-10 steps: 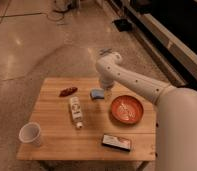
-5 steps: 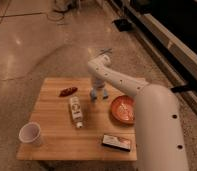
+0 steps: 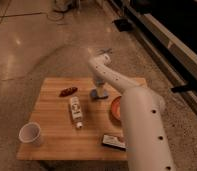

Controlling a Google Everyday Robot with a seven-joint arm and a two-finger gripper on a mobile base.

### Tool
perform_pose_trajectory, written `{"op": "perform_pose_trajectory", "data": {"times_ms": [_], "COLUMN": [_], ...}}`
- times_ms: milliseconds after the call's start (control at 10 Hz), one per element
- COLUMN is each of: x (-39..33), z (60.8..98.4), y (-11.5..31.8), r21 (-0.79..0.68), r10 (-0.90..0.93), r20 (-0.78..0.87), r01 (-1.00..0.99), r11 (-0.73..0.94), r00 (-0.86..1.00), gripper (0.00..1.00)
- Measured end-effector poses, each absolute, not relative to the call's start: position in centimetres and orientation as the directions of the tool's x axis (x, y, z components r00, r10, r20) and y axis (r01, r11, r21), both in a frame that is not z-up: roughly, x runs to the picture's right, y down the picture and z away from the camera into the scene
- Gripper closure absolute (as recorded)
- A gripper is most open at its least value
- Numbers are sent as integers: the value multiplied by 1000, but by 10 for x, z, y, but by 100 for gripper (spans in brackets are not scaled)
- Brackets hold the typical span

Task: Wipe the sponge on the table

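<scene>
The light-blue sponge (image 3: 100, 94) lies flat on the wooden slatted table (image 3: 54, 132), near its far edge and just left of the orange bowl (image 3: 115, 108). My white arm reaches over the right side of the table and bends down to the sponge. The gripper (image 3: 97, 89) points straight down onto the sponge and seems to press on it. Most of the bowl is hidden behind the arm.
A dark red oblong object (image 3: 68, 91) lies left of the sponge. A white bottle (image 3: 76, 111) lies on its side mid-table. A white cup (image 3: 31, 134) stands at the near left corner and a flat black-and-white box (image 3: 113, 141) at the near edge. Polished floor surrounds the table.
The arm has swung left across the table, and the sponge under the gripper has stayed in about the same spot. The other objects have stayed put.
</scene>
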State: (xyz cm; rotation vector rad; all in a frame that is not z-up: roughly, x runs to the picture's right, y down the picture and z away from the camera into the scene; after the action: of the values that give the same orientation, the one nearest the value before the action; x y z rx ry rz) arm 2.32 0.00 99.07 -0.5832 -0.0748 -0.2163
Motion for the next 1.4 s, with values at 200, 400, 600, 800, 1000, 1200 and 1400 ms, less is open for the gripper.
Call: {"op": "perform_pose_trajectory", "data": {"times_ms": [200, 400, 600, 800, 1000, 1200, 1400], "x": [34, 36, 31, 30, 34, 46, 69], "z": [999, 1000, 998, 998, 999, 1005, 1011], "y": [7, 13, 15, 14, 12, 11, 9], "r21": [-573, -601, -617, -620, -619, -617, -612], "r10": [-177, -172, -170, -169, -170, -182, -193], "r20": [106, 102, 111, 117, 111, 88, 51], "r01": [206, 199, 202, 205, 202, 197, 183], "r11": [793, 774, 761, 757, 759, 762, 769], "r00": [978, 980, 979, 979, 979, 979, 980], "gripper": [35, 35, 48, 67, 87, 100, 100]}}
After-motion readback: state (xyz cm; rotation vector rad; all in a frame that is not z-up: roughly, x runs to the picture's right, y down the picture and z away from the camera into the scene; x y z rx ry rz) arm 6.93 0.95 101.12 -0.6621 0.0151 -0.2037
